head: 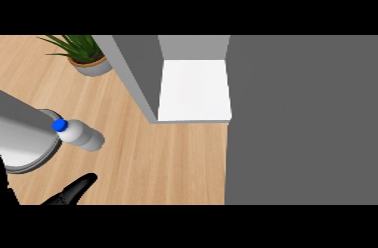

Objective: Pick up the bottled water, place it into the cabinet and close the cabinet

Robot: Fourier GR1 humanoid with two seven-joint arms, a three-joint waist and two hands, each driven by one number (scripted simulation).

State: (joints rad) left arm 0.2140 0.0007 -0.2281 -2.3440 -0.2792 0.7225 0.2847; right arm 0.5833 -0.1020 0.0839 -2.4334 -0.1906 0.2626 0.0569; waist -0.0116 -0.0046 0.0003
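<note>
The water bottle [81,134] stands on the wooden bench [162,162], close to the left side. I look down on it at a slant, so I see its blue cap on top and its clear body under it. It is upright, as far as I can tell.

My left hand [70,192] is low at the bottom of the view, just below the bottle. Only dark fingers show, pointing up and to the right. They look straight and spread, and they hold nothing. The bottle is above my hand and a little to the right, near but not touching. My left arm is the nearer one, so I think it should go up to the bottle and close round its side. My right hand is not in the view.

A grey round thing [29,142] sits just left of the bottle, and I cannot tell what it is.

The cabinet [140,77] is up and to the right of the bottle. Its white shelf [193,89] has nothing on it. A big grey panel [303,122] on the right may be its open door. A potted plant [85,54] stands in the far left corner.
</note>
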